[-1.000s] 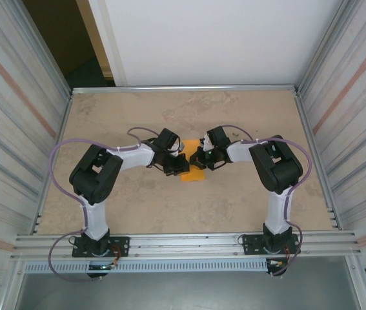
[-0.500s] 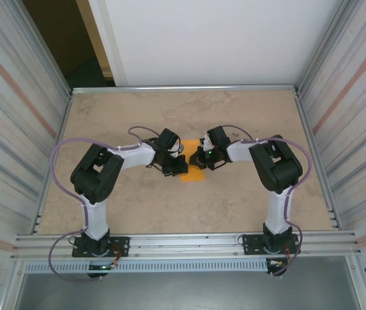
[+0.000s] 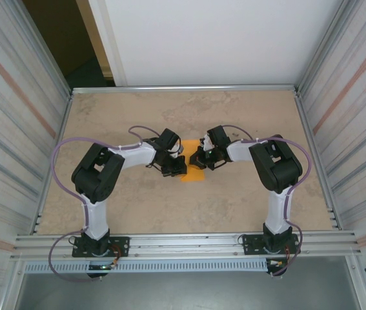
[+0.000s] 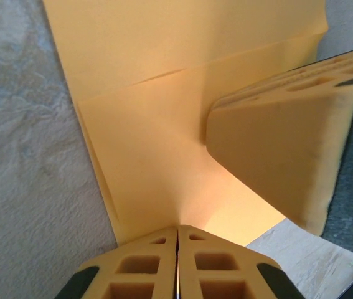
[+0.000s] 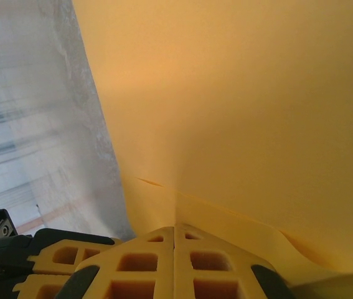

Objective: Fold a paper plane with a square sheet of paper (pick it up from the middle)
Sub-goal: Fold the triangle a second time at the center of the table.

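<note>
On the mottled, stone-like table (image 3: 247,200), the fold likely needed the square sheet of paper (image 3: 193,175), lying mid-table between the arms, kept taut with its edges matched. It was thin, matte orange and creased into layers. The left gripper (image 4: 177,232) and right gripper (image 5: 175,230) were each pinched shut on its edge.

Square sheet of paper (image 4: 157,143): thin, matt, smooth, with crisp creases. Table (image 4: 33,187): matt, mottled beige, fine grainy texture, probably stone-look laminate. My left gripper (image 4: 177,229) and right gripper (image 5: 175,228): moulded plastic lattice, matt. Arm shells (image 3: 99,174): black and white plastic, slight sheen. Rail (image 3: 189,244) along the table's near edge: brushed aluminium.
</note>
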Controlling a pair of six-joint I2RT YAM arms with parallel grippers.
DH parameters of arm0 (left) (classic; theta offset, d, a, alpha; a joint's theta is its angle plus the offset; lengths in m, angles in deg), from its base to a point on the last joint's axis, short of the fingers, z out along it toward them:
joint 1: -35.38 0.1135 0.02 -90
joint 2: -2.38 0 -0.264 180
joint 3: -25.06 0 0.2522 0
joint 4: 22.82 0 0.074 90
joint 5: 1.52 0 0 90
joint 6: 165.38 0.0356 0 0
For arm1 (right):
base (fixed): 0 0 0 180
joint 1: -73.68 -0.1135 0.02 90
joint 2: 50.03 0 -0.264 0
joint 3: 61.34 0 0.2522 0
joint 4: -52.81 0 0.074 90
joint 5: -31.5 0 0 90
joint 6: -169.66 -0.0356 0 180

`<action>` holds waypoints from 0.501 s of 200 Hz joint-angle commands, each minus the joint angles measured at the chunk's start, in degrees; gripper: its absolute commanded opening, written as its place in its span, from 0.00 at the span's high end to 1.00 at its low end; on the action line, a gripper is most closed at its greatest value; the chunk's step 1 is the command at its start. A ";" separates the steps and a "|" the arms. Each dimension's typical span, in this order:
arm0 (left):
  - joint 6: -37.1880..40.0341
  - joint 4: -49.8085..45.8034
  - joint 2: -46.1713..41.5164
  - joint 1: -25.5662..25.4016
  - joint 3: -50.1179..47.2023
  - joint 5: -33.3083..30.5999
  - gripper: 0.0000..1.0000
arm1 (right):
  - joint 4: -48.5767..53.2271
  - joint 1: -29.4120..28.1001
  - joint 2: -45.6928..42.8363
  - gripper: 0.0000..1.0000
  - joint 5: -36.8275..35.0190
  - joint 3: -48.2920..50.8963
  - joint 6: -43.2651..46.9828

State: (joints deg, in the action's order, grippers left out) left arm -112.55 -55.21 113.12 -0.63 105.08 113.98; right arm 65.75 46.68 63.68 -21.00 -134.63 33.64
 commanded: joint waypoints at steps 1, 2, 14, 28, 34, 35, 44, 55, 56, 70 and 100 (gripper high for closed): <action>1.36 -4.22 1.83 0.00 -0.12 -3.04 0.92 | 8.29 1.24 3.99 1.00 -7.47 1.28 -0.50; 1.33 -4.17 1.84 -0.02 -0.14 -3.06 0.92 | 8.29 1.29 3.90 1.00 -7.41 1.18 -0.49; 0.95 -4.22 2.01 0.31 -0.47 -3.18 0.92 | 8.29 1.62 2.43 1.00 -6.59 0.00 0.11; 0.70 -4.22 2.20 0.52 -0.69 -3.11 0.93 | 8.38 1.95 0.37 1.00 -5.28 -1.79 1.31; 0.68 -4.15 2.19 0.59 -0.78 -3.10 0.93 | 8.50 1.93 -0.79 1.00 -4.71 -2.53 2.02; 0.69 -4.15 2.24 0.59 -0.82 -3.09 0.93 | 8.53 1.90 -1.00 1.00 -4.67 -2.62 2.09; 0.58 -4.04 2.20 0.59 -0.85 -3.02 0.94 | 9.12 1.64 -2.32 1.00 -4.31 -3.56 3.19; 0.48 -3.95 2.29 0.59 -0.77 -2.84 0.94 | 10.04 1.27 -3.63 1.00 -4.14 -4.22 4.48; 0.45 -3.91 2.29 0.55 -0.78 -2.83 0.94 | 10.13 1.17 -3.70 1.00 -4.16 -4.25 4.60; 0.48 -3.87 2.38 0.59 -0.61 -2.79 0.95 | 11.07 0.09 -4.45 1.00 -4.31 -4.20 5.48; 0.46 -3.69 2.55 0.59 -0.38 -2.49 0.95 | 12.03 -2.38 -3.84 1.00 -5.21 -3.27 5.87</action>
State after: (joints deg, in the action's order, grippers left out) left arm -112.50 -55.15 113.23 -0.59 105.08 113.87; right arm 74.34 46.50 60.88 -24.65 -137.40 37.13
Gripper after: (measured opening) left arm 0.063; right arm 0.053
